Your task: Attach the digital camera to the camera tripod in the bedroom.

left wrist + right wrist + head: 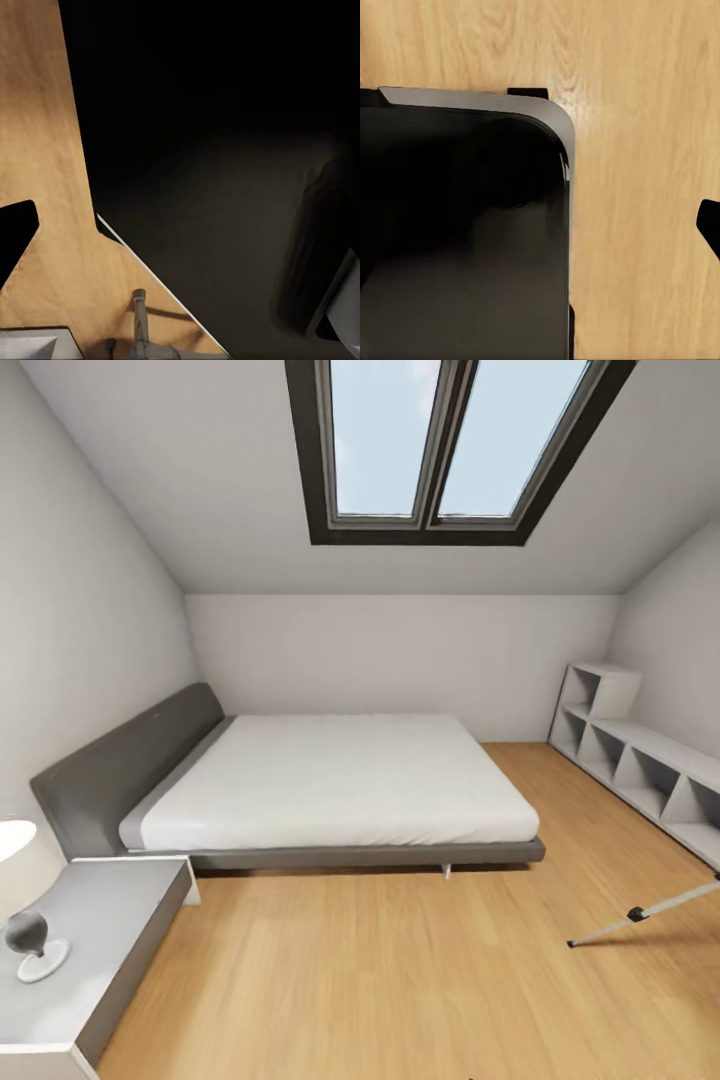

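Closest, at the left, stands a grey nightstand point(100, 920) with a lamp point(35, 945). Then comes the bed point(340, 785), then white shelves point(640, 765). At the far right one tripod point(645, 912) leg reaches over the wood floor point(380, 980). I see no camera. How open the fingers are, I cannot tell. Best to turn the base right slowly until the whole tripod is visible.

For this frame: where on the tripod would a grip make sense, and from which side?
Only one silver-grey leg of the camera tripod shows, slanting down to a foot on the wood floor at the head view's right edge. Its head is out of frame, so as a guess: grip the leg's upper section, approaching from the open floor on its bed side.
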